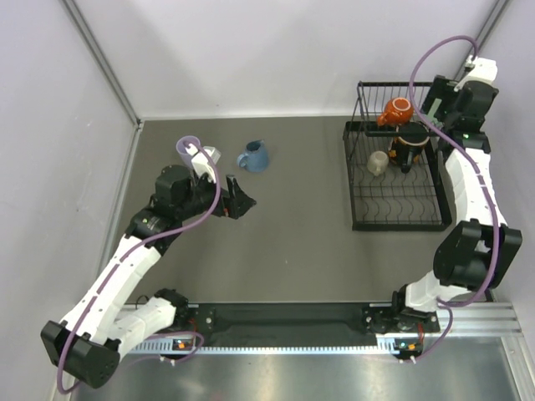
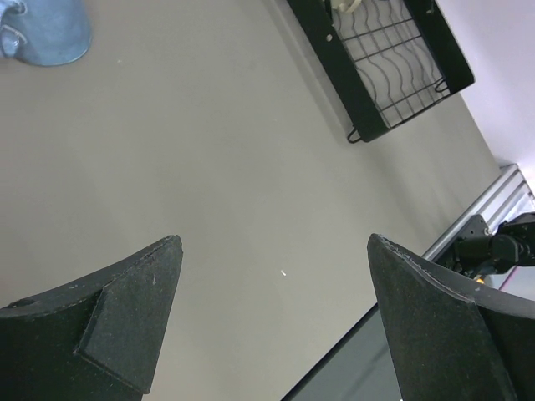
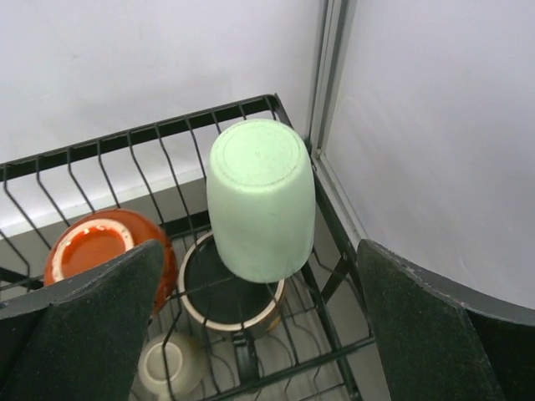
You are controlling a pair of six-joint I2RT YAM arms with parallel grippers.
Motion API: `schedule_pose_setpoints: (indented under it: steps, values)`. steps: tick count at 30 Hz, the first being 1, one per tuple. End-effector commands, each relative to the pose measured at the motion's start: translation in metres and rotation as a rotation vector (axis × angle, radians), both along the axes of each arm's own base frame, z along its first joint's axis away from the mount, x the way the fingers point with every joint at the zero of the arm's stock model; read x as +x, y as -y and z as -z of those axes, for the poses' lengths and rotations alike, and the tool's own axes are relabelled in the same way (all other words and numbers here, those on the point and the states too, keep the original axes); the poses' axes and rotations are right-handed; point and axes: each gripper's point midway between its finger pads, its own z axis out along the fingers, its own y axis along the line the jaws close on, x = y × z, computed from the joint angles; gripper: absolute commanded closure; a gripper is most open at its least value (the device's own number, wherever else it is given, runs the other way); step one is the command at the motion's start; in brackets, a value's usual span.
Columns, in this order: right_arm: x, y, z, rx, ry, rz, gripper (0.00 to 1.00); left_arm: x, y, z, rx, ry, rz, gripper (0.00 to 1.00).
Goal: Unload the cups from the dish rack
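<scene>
While right end effector (image 3: 259,247) hangs open over pale green tumbler (image 3: 257,192) in dish rack (image 1: 398,225) | left end effector (image 1: 242,203) open, empty | step: likely approach | next: lower; straddle tumbler; close

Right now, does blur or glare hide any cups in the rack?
Top external: sharp, evenly lit, orange mug clear in the dish rack. Right wrist: pale green tumbler crisp, no glare. Left wrist: blue mug cropped at the corner.

A pale green tumbler (image 3: 261,200) sits bottom-up in the dish rack (image 3: 134,134) beside an orange mug (image 3: 96,251), over a dark mug (image 3: 221,294).
</scene>
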Motion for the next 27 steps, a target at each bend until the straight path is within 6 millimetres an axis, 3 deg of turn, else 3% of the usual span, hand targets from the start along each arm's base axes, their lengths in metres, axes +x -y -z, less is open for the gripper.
schedule_pose_setpoints:
  steps: [1,7,17,20,27]
  values:
    - [0.012,0.016,-0.018,-0.061,0.070,-0.007,0.00,0.006,-0.002,-0.014,0.013,0.048,-0.013,0.02]
    - [0.031,0.010,-0.019,-0.058,0.094,-0.080,0.00,0.005,-0.001,-0.008,0.018,0.033,-0.004,0.02]
    - [0.051,0.019,0.001,-0.113,0.052,-0.086,0.05,0.009,-0.009,-0.004,0.047,0.041,-0.043,0.02]
    - [0.055,0.014,0.003,-0.104,0.051,-0.119,0.06,0.008,-0.007,-0.004,0.045,0.038,-0.032,0.02]
    - [0.056,0.011,0.008,-0.124,0.035,-0.148,0.22,0.006,-0.008,-0.005,0.047,0.042,-0.029,0.02]
